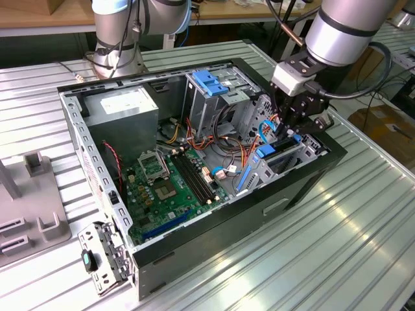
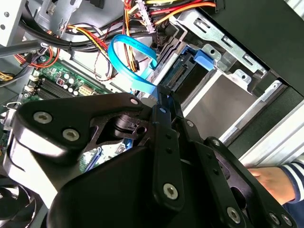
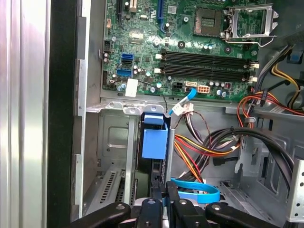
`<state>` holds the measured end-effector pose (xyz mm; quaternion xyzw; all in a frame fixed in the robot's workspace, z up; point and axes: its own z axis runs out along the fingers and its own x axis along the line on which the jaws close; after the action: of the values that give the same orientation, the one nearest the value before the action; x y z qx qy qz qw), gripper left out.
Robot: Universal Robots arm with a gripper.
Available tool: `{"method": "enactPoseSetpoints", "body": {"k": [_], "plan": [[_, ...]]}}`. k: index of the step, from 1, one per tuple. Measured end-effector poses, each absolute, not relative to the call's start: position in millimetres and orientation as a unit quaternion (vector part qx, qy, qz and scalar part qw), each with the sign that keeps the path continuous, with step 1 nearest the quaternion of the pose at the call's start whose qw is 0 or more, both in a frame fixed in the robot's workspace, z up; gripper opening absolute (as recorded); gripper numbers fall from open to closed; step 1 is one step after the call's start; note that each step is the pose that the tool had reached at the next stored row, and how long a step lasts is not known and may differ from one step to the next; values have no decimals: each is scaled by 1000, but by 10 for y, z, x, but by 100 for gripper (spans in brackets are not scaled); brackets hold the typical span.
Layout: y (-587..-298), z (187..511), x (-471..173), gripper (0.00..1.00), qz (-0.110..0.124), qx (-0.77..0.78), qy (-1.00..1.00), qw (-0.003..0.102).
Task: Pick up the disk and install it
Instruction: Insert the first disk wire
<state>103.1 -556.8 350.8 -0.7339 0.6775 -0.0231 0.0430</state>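
in the exterior view the arm (image 1: 343, 32) reaches in from one o'clock, wrist bent down, hand (image 1: 293, 133) pointing toward six, closed on the disk (image 1: 284, 159)

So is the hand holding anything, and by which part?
Looks like the disk: the hand is shut on the near edge of its blue carrier rail.

An open black computer case (image 1: 305, 188) lies on its side on a ribbed metal table (image 1: 350, 259). Inside the case a green motherboard (image 1: 170, 194) covers the floor, a grey power supply (image 1: 123, 107) fills one corner, and a metal drive cage (image 1: 201, 110) carries a blue bracket (image 1: 211, 83) on top. A grey fixture (image 1: 32, 207) stands outside the case, at the exterior view's left.
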Motion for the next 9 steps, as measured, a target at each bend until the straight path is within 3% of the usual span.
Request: {"method": "enactPoseSetpoints", "body": {"k": [9], "plan": [[-5578,3486,1016,16,-24,-742,669,46]]}}
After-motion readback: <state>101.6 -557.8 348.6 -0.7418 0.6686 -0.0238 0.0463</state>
